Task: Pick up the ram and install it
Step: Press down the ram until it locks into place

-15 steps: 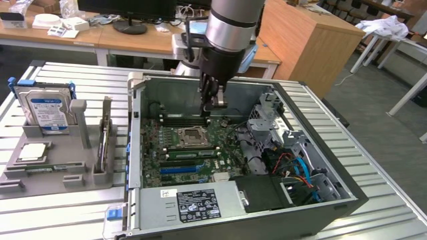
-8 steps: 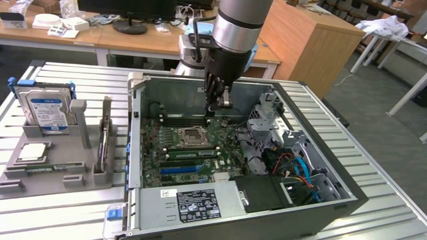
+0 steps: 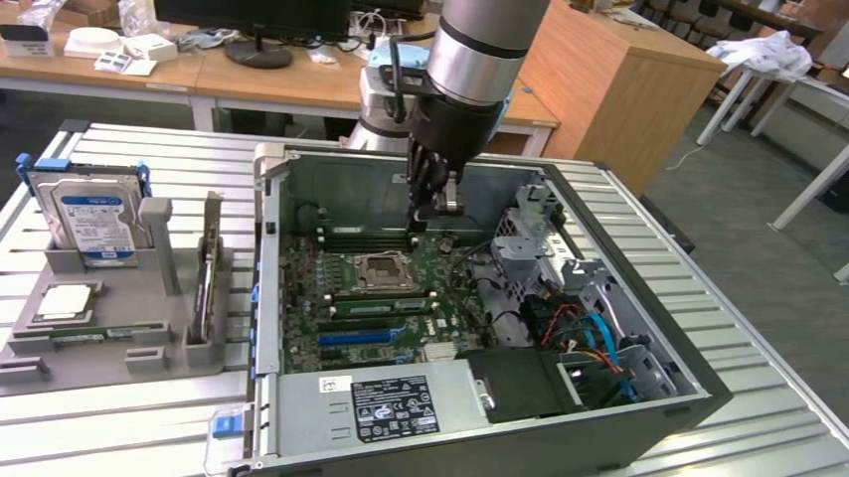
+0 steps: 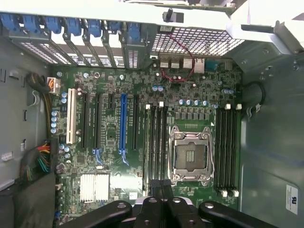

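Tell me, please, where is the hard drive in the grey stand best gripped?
Grip the hard drive by its upper part, pinching front and back, coming straight down. It stands upright, and the grey stand hides its lower end.

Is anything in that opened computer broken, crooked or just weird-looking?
Nothing looks broken or spilled. The CPU socket sits bare, with no chip or cooler on it, and the case lies open on its side. The shut gripper hangs above the motherboard.
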You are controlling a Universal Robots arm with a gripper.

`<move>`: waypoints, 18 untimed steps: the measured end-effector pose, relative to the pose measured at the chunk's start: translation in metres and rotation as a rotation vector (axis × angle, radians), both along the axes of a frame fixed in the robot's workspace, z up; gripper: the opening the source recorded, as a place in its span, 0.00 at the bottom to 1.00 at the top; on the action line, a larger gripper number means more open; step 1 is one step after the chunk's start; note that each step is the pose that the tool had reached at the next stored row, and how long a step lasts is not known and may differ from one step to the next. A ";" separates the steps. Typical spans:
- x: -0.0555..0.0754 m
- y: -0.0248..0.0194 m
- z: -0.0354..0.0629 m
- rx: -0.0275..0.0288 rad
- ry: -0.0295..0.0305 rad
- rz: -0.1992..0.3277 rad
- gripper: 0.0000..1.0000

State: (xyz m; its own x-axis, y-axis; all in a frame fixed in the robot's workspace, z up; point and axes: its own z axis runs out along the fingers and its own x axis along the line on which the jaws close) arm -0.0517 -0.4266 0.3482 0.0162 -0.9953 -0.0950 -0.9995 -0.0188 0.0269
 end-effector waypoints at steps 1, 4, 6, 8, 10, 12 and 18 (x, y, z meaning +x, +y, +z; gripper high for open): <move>0.000 0.0000 0.0000 0.0000 0.0001 0.000 0.11; 0.000 0.0000 0.0002 -0.0001 0.0002 0.000 0.11; 0.000 0.0001 0.0017 -0.0001 0.0012 0.000 0.11; 0.000 0.0000 0.0028 0.0001 0.0021 0.000 0.11; 0.000 0.0000 0.0030 -0.0002 0.0023 0.000 0.11; 0.000 0.0000 0.0030 -0.0001 0.0023 0.000 0.11; 0.000 0.0000 0.0030 -0.0001 0.0023 0.000 0.11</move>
State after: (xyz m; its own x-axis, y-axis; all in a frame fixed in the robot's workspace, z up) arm -0.0516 -0.4266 0.3511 0.0160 -0.9954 -0.0949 -0.9994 -0.0189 0.0292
